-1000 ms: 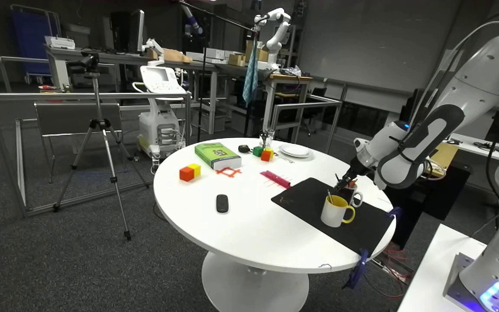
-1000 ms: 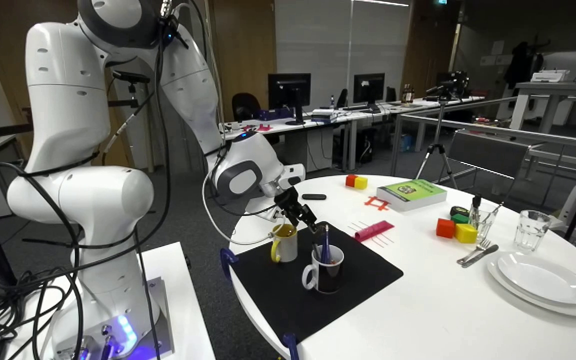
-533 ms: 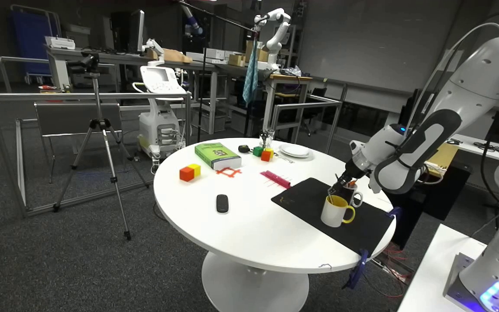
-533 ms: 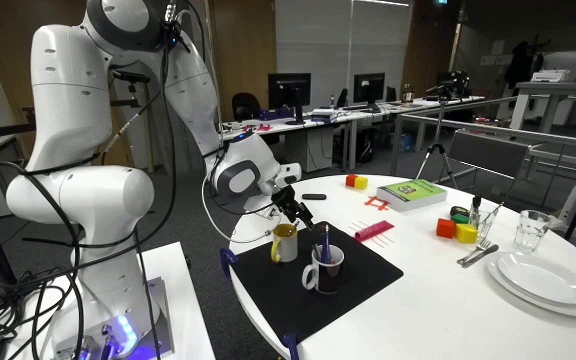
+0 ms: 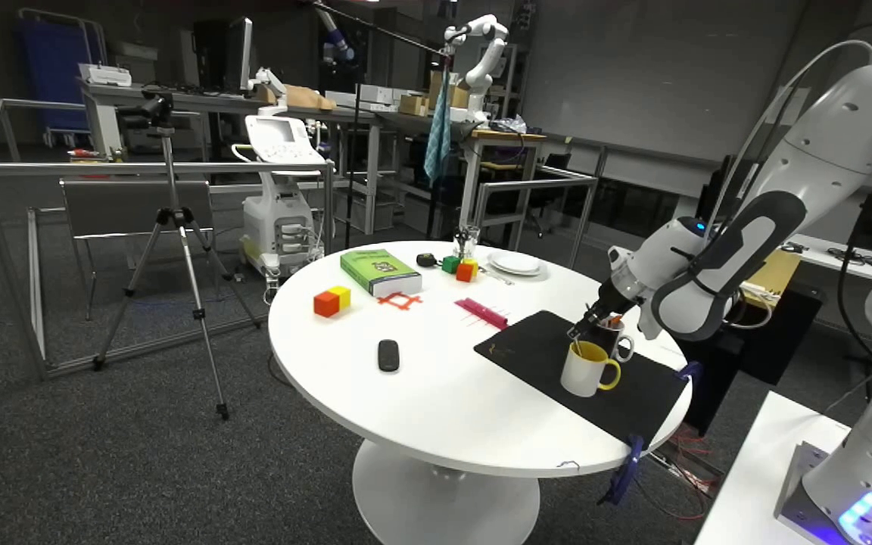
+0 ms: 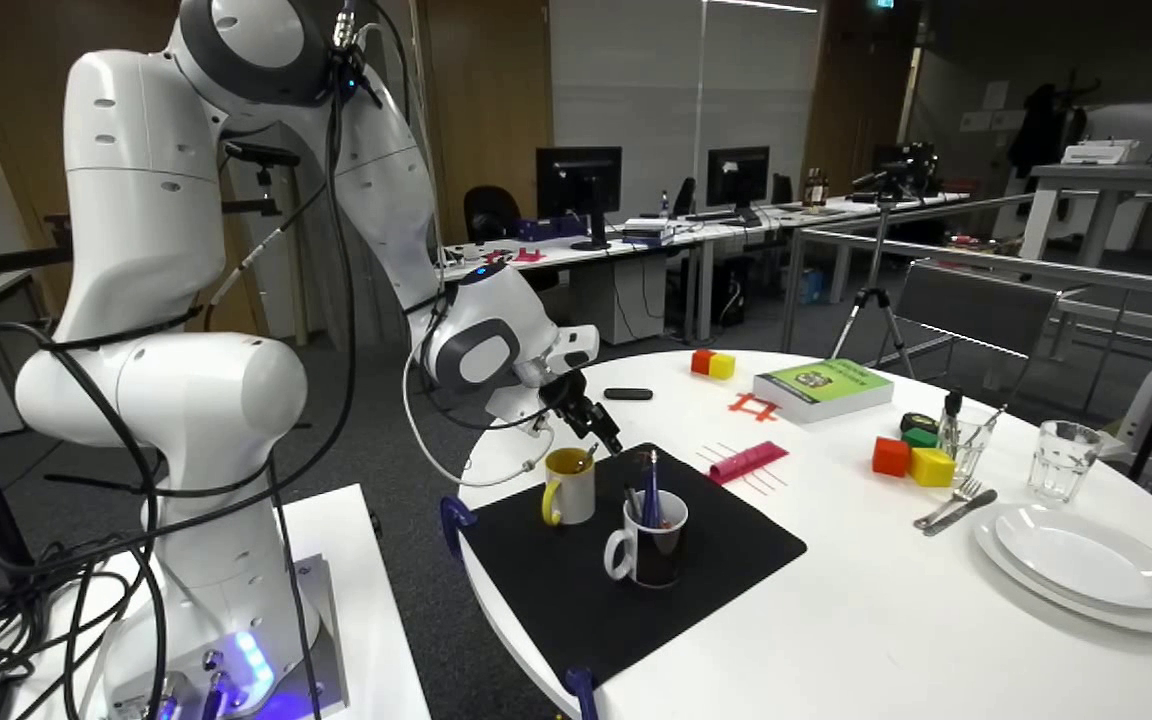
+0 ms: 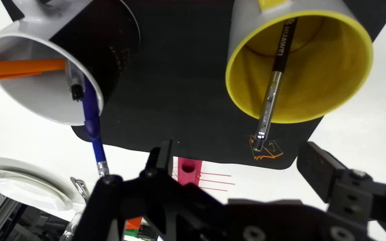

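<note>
A black-and-silver pen (image 7: 275, 78) is contained, tilted, in the yellow-lined mug (image 7: 330, 67). Near the pen's upper end the hand (image 7: 236, 160) is positioned, jaws spread wide, nothing gripped. A black-and-white mug (image 7: 95, 43) of pens (image 7: 22, 68) is placed alongside on the black mat (image 7: 179, 93).

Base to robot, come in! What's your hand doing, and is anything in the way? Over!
Hand open, holding nothing. Pen leaning inside yellow-lined mug, end sticking out. Other mug with pens alongside, might get bumped.
</note>
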### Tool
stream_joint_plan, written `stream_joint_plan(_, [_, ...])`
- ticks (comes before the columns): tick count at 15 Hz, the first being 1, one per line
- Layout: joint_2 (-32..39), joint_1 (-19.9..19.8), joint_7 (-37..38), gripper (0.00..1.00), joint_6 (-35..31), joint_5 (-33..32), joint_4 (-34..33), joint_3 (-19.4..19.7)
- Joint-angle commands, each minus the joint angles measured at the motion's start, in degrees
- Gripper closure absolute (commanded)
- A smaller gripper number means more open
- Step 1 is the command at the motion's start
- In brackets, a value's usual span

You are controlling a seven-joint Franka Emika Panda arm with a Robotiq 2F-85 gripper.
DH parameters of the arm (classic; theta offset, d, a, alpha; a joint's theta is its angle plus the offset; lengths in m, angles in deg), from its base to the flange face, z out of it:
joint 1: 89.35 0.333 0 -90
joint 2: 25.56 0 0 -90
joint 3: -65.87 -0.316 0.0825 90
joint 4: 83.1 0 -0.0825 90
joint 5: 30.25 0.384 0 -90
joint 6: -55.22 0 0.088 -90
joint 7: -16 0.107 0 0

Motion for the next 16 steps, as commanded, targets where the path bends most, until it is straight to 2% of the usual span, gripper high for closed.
stream_joint_plan(1, [-1.84, -3.19, 1.80, 0.00, -0.48, -1.23, 0.16, -3.34])
stream_joint_plan(3, [-1.64, -4.44, 2.29, 0.03, -0.56, -1.43, -0.06, -4.85])
stream_joint_plan(4, [-1.63, -5.11, 2.45, 0.21, -0.54, -1.54, -0.15, -5.54])
stream_joint_plan(7, [-1.59, -7.41, 2.64, 0.36, -0.26, -1.76, -0.43, -7.71])
stream_joint_plan(13, [-1.64, -12.98, 2.69, 0.83, 0.51, -2.56, -0.93, -12.83])
stream_joint_plan(15, [-1.48, -14.78, 2.71, 0.97, 0.49, -2.72, -1.14, -14.60])
stream_joint_plan(16, [-1.34, -15.49, 2.68, 1.00, 0.40, -2.70, -1.22, -15.36])
